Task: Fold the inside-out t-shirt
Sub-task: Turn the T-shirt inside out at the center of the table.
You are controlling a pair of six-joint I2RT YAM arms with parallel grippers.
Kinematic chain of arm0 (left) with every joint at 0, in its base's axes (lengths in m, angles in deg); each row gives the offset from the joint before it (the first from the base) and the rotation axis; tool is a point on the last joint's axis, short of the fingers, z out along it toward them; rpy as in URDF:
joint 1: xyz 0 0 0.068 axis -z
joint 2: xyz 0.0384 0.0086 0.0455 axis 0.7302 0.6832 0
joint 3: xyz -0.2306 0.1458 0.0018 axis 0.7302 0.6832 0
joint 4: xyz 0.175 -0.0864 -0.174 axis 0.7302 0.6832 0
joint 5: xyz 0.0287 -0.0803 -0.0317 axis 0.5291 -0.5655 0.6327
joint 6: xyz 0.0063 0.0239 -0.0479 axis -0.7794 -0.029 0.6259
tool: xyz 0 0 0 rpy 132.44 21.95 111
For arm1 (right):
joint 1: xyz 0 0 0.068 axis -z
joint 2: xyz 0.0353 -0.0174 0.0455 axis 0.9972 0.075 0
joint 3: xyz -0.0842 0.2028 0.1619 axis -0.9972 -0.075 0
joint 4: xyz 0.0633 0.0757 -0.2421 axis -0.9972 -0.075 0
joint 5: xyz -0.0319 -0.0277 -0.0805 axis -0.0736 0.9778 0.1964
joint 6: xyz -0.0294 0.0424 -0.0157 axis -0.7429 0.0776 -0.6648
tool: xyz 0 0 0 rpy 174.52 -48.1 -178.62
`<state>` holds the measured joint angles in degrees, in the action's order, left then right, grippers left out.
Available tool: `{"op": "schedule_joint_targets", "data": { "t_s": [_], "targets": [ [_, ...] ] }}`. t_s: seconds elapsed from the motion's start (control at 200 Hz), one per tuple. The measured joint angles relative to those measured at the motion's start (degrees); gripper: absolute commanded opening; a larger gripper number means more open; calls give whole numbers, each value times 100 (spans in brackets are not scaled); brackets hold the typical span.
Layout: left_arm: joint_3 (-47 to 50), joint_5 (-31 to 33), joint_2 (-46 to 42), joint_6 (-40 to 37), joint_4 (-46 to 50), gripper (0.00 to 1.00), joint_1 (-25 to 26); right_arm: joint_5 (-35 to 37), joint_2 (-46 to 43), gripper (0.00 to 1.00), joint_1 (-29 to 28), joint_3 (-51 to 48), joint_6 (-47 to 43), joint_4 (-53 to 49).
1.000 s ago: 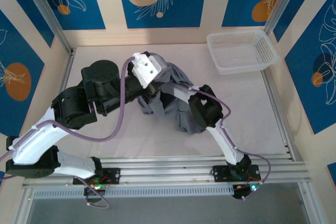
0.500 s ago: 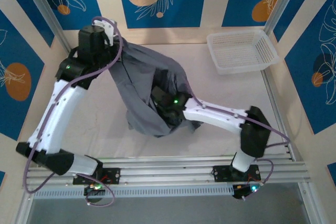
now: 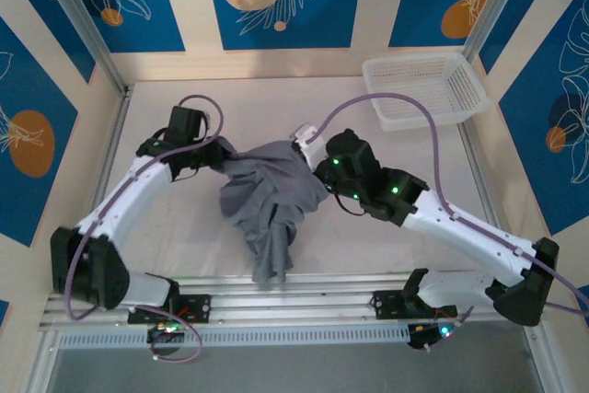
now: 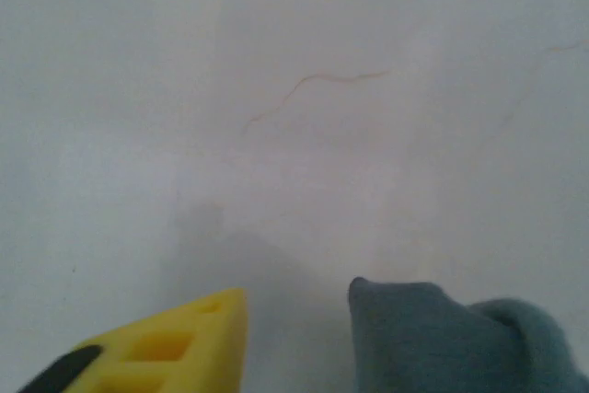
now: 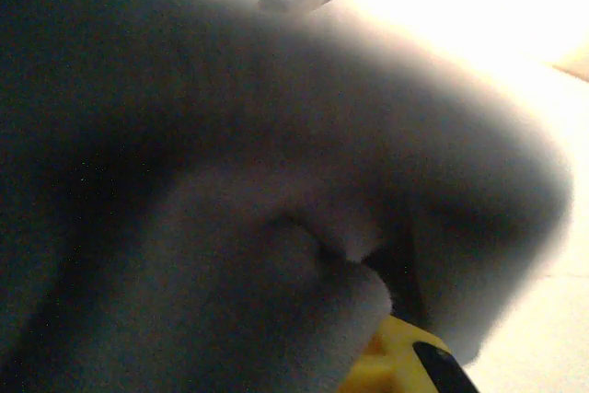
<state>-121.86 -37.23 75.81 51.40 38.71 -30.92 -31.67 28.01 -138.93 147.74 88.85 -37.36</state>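
Observation:
The inside-out t-shirt (image 3: 271, 200) is dark grey and hangs bunched from my right gripper over the middle of the table, with a narrow tail reaching the front rails. My left gripper (image 3: 221, 156) sits at its upper left edge. In the left wrist view that gripper (image 4: 299, 319) is open: one yellow finger (image 4: 175, 347) stands apart from a fold of the grey cloth (image 4: 442, 342) at the right, with bare table between them. My right gripper (image 3: 308, 156) is at the shirt's upper right edge. It is shut on the shirt (image 5: 230, 227), which is bunched over its yellow finger (image 5: 391, 361).
A white mesh basket (image 3: 423, 89) stands at the back right corner. Aluminium rails (image 3: 304, 287) run along the near edge by the arm bases. Walls close in the table (image 3: 166, 255) at the left, back and right.
The left arm has come down from high at the back left and its jaws have parted. The shirt still hangs, now bunched from the raised right gripper. The right arm has swung out to the right.

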Motion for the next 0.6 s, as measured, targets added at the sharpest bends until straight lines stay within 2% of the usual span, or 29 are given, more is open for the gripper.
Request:
{"op": "schedule_joint_targets", "data": {
  "t_s": [0.06,0.13,0.225,0.37,0.475,0.51,0.53,0.57,0.6],
  "targets": [
    [13,-308,-487,153,-166,66,4,197,-94,0,11,-125,179,151],
    [11,-813,-1093,352,-494,71,109,369,-66,0,0,-203,345,282],
    [2,-1445,-1641,656,-916,75,680,599,116,0,0,-232,575,350],
    [63,-2269,-1602,1019,-1316,81,1886,1099,501,0,-7,-116,992,249],
    [535,-2527,-1305,1399,-1770,81,2159,1405,730,0,-63,11,1231,114],
    [645,-2599,-1207,1484,-1899,77,2159,1445,774,0,-66,9,1309,-48],
    [693,-2618,-1165,1519,-1965,70,2149,1451,804,0,-68,9,1338,-79],
    [772,-2667,-1082,1593,-2087,49,2129,1510,863,0,-70,9,1405,-175],
    [807,-2702,-1038,1650,-2162,29,2129,1550,903,0,-70,9,1449,-236]
  ]
}}
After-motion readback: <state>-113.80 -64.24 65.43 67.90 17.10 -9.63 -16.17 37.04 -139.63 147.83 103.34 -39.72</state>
